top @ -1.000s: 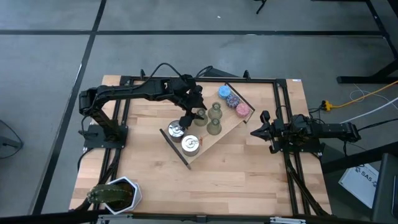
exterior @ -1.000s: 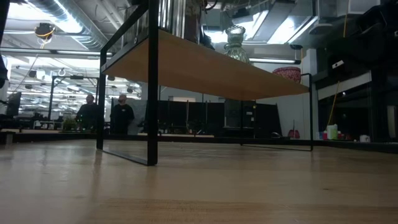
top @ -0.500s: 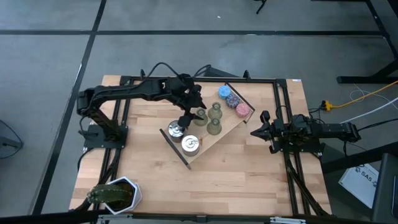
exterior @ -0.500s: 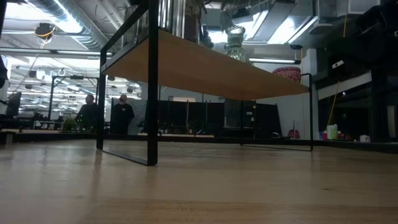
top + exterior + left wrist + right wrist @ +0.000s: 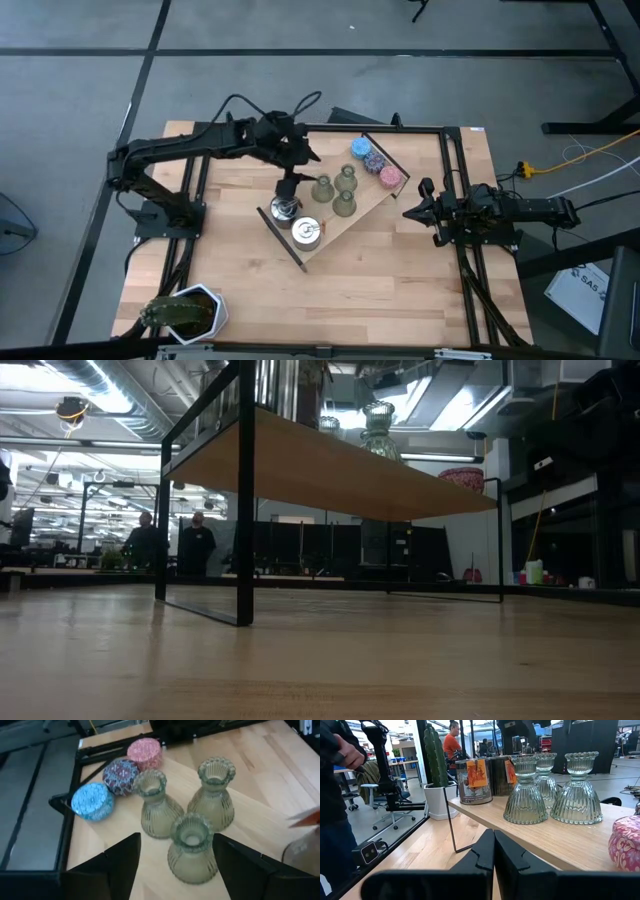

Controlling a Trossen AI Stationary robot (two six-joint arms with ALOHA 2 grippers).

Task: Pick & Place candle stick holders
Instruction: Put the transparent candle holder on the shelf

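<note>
Holders: the three candle stick holders [image 5: 336, 190] stand upright, clustered on the raised wooden shelf [image 5: 365, 210], between the silver tins [image 5: 295, 220] and the glittery pucks [image 5: 372, 163].
Left gripper [image 5: 172, 865]: hovers above the nearest holder [image 5: 192, 849], fingers apart, holding nothing.
Right gripper [image 5: 493, 851]: closed, empty, parked beside the shelf.
Advice: descend straight, straddle the narrow neck (neighbours stand close), then close gently.

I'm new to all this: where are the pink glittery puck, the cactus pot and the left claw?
pink puck [image 5: 144, 752], left wrist view, its top face
cactus pot [image 5: 190, 312], high view, white rim
left claw [image 5: 286, 189], high view, between fingertips
</note>
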